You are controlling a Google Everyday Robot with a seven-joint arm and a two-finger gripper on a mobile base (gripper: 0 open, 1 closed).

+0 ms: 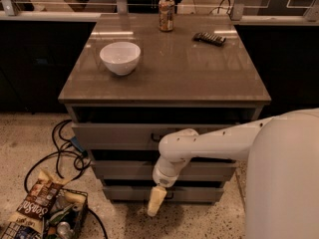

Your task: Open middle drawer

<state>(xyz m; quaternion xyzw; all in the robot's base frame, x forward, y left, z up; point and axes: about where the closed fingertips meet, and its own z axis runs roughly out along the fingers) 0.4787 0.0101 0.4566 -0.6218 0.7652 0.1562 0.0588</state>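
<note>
The cabinet has three grey drawer fronts. The middle drawer is the second front, and it looks shut. Its handle is hidden behind my arm's wrist. The top drawer shows a dark bar handle. My white arm reaches in from the right. The gripper hangs downward, cream-coloured, in front of the lowest drawer and just below the middle drawer's centre. It holds nothing that I can see.
On the cabinet top stand a white bowl, a drink can and a dark remote. Black cables lie on the floor at the left. A wire basket with a snack bag sits at bottom left.
</note>
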